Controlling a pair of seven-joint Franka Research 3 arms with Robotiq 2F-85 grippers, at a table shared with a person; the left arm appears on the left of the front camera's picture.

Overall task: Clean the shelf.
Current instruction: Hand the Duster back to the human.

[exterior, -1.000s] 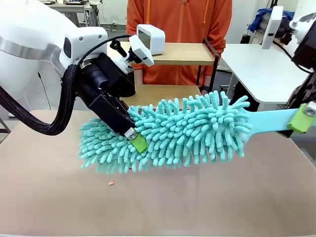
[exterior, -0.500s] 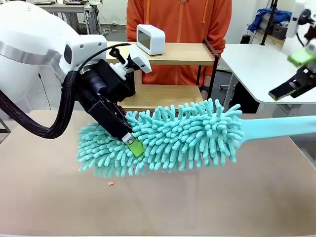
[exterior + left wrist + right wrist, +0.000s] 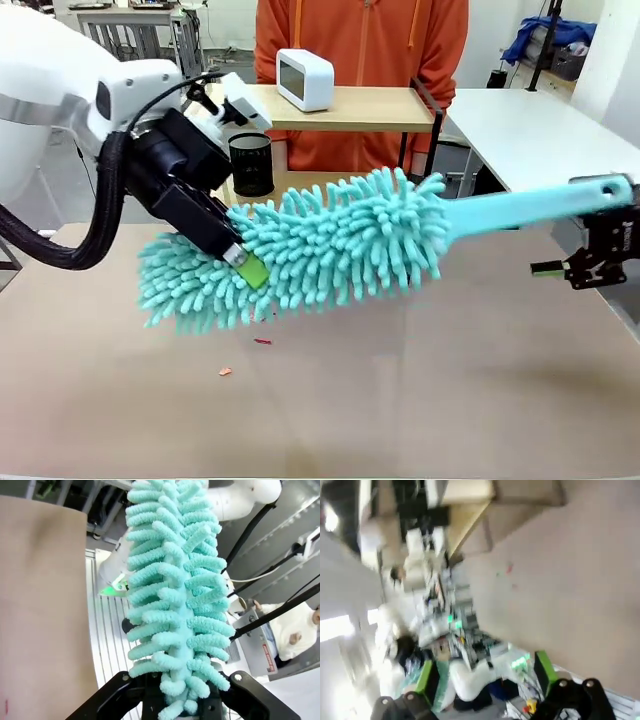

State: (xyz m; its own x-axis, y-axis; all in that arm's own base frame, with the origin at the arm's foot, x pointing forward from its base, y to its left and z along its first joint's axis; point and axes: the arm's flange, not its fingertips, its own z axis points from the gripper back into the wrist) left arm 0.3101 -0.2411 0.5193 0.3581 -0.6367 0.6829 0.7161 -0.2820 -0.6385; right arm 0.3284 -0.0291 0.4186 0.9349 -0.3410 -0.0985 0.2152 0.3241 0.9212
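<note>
A teal fluffy duster [image 3: 330, 255] hangs slanted over the brown table [image 3: 420, 400], its flat handle [image 3: 540, 205] rising to the right. My left gripper [image 3: 243, 266] is shut on the left part of its head. In the left wrist view the duster [image 3: 172, 595] runs up from between the left gripper [image 3: 177, 697] fingers. My right gripper [image 3: 578, 267] stands open at the right edge, below the handle's end and apart from it; in its own view the right gripper [image 3: 487, 677] holds nothing. The shelf [image 3: 370, 108] stands behind the duster.
A white device [image 3: 305, 78] sits on the shelf's top board and a black cup [image 3: 250, 163] on its lower board. A person in an orange top [image 3: 360, 40] stands behind it. Small red crumbs [image 3: 262, 341] lie on the table. A white table [image 3: 520, 135] is at the right.
My right gripper has let go of the duster handle and moved away to the right edge. My left gripper has carried the duster slightly to the left, tilting the handle upward.
</note>
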